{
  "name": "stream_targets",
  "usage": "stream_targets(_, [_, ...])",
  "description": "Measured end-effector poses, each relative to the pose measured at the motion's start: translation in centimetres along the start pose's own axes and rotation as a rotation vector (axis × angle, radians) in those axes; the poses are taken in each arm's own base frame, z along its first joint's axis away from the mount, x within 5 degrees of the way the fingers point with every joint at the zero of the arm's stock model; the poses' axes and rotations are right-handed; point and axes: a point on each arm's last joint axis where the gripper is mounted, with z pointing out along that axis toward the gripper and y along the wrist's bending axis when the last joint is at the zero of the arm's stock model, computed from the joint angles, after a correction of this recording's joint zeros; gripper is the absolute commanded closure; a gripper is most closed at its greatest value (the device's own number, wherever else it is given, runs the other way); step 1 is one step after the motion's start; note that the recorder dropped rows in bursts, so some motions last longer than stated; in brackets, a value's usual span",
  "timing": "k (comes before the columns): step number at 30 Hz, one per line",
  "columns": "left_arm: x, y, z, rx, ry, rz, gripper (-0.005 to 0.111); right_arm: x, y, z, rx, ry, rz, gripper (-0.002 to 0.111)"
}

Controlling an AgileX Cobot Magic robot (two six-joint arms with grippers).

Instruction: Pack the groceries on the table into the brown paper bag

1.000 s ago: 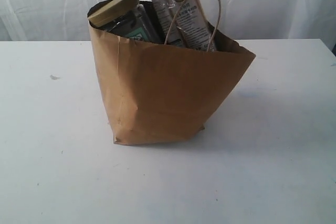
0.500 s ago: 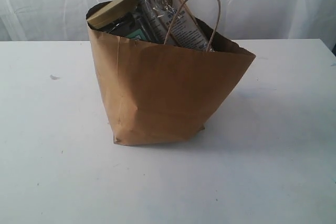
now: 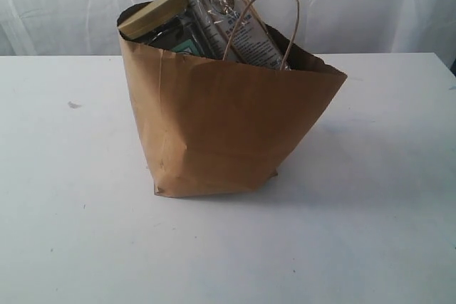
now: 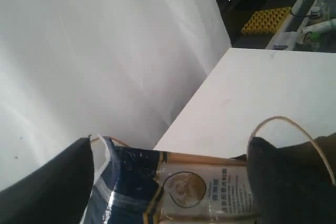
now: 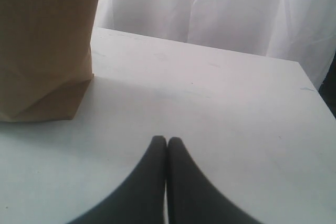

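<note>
— Where's the brown paper bag [image 3: 228, 133] from where you stand?

— Upright in the middle of the table [image 3: 71, 247], a bit towards the far edge, with the white curtain [image 3: 370, 5] behind it. Its mouth gapes open, and one twisted handle [image 3: 283, 12] loops up on the near side.

— Anything in it?

— Yes. A long packet [image 3: 235, 26] stands inside, leaning, with its dark-blue top end poking well above the rim. Just left of it a tan-lidded jar [image 3: 153, 13] sits tilted, its lid over the bag's left edge. I can't see deeper into the bag than that.

— And the left gripper [image 4: 170, 150]?

— Spread wide and released. Its wrist camera looks down on the packet's top end: the two dark fingers [image 4: 47, 192] stand either side of it, and I see no pinch on the wrapper. The handle loop curves past the other finger.

— The right gripper [image 5: 167, 142]?

— Clenched, the tips pressed together with nothing between them. It is held well above the level of the tabletop, well away from the bag. The tips don't touch the tabletop.

— Anything loose on the table?

— Only a small mark [image 3: 73, 105], well off to the left of the bag.
</note>
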Motion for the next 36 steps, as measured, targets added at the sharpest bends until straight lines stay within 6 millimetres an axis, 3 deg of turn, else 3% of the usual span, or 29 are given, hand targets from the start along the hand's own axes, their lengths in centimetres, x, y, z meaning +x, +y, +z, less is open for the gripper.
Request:
stream_targets(5, [-0.9, -0.1, -2.8, 0.013, 0.035, 0.081, 0.036, 0.0, 0.0, 0.0, 0.000, 0.000, 0.000, 0.108])
stream_targets(15, [-0.4, 1.5, -10.2, -0.185, 0.340, 0.151, 0.093, 0.0, 0.0, 0.0, 0.000, 0.000, -0.008, 0.108])
stream_targets(18, [0.8, 2.6, -11.8, -0.311, 0.521, 0.151, 0.106, 0.0, 0.0, 0.0, 0.000, 0.000, -0.010, 0.108])
stream_targets(23, [2.9, 4.9, -13.8, -0.534, 0.716, 0.067, 0.107, 0.0, 0.0, 0.0, 0.000, 0.000, -0.012, 0.108])
stream_targets(25, [4.9, 6.0, -14.9, -0.652, 0.765, -0.064, 0.107, 0.0, 0.0, 0.0, 0.000, 0.000, -0.012, 0.108])
stream_targets(28, [9.5, 6.6, -17.0, -0.816, 0.875, -0.276, 0.107, 0.0, 0.0, 0.0, 0.000, 0.000, -0.012, 0.108])
stream_targets(30, [11.9, 6.3, -18.1, -0.885, 0.926, -0.378, 0.107, 0.0, 0.0, 0.0, 0.000, 0.000, -0.012, 0.108])
stream_targets(31, [14.3, 5.3, -19.2, -0.945, 0.968, -0.477, 0.107, 0.0, 0.0, 0.0, 0.000, 0.000, -0.012, 0.108])
stream_targets(33, [16.6, 3.1, -21.1, -1.011, 0.974, -0.572, 0.107, 0.0, 0.0, 0.0, 0.000, 0.000, -0.012, 0.108])
stream_targets(35, [17.5, 0.4, -23.2, -1.074, 0.867, -0.630, 0.107, 0.0, 0.0, 0.0, 0.000, 0.000, -0.012, 0.108])
stream_targets(36, [17.0, -1.8, -25.3, -1.139, 0.683, -0.653, 0.107, 0.0, 0.0, 0.0, 0.000, 0.000, -0.012, 0.108])
